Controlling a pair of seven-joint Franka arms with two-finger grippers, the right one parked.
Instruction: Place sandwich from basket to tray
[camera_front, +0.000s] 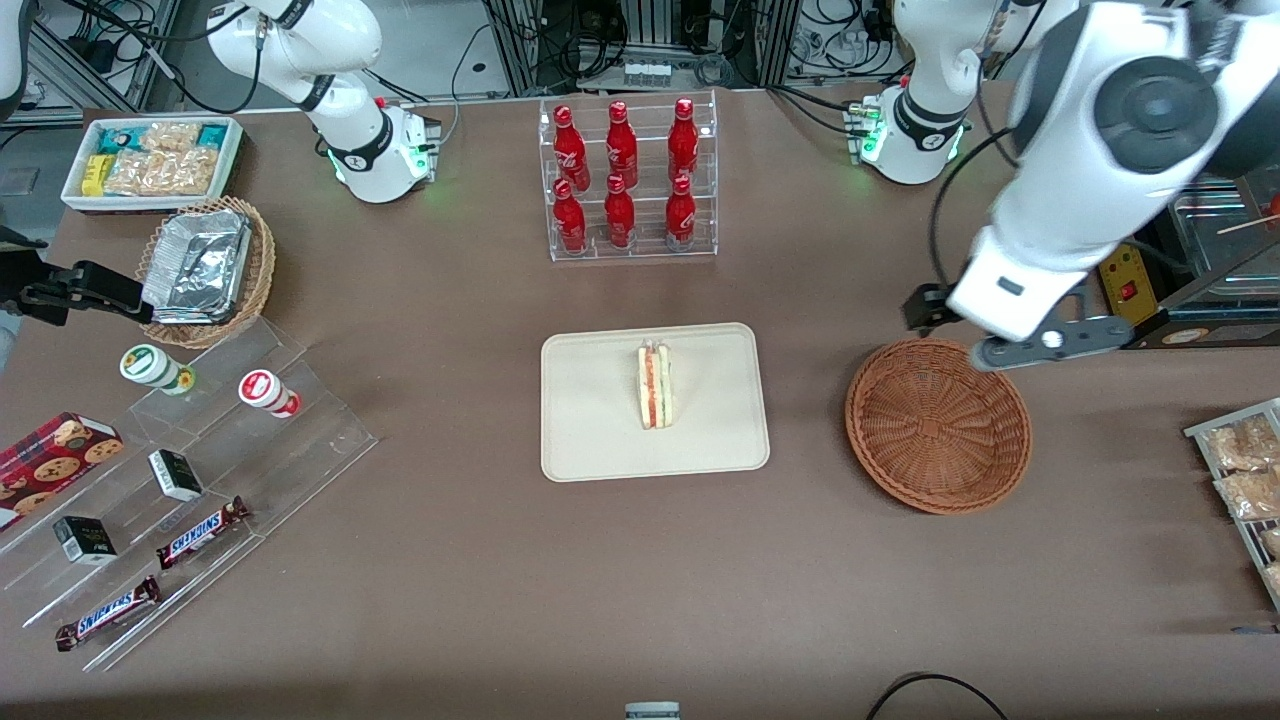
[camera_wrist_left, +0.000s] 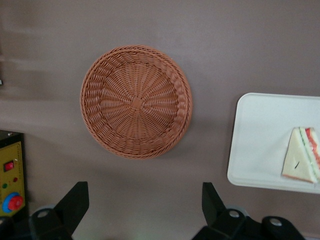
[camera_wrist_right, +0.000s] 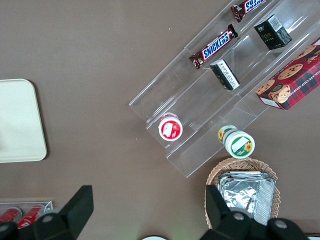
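Observation:
The sandwich (camera_front: 655, 385) lies on the cream tray (camera_front: 600, 440) in the middle of the table, its red, orange and green filling edge showing. It also shows in the left wrist view (camera_wrist_left: 301, 161), on the tray (camera_wrist_left: 260, 130). The round reddish-brown basket (camera_front: 938, 425) stands empty beside the tray, toward the working arm's end; the left wrist view shows its bare weave (camera_wrist_left: 136, 101). My left gripper (camera_front: 950, 330) hangs high above the table just past the basket's rim, farther from the front camera. It is open wide and empty (camera_wrist_left: 145, 205).
A clear rack of red bottles (camera_front: 628, 180) stands farther from the front camera than the tray. A stepped acrylic shelf with snacks (camera_front: 200, 470), a tan wicker basket with foil trays (camera_front: 205, 268) and a white bin (camera_front: 150, 160) lie toward the parked arm's end. A yellow control box (camera_wrist_left: 10, 175) sits near the basket.

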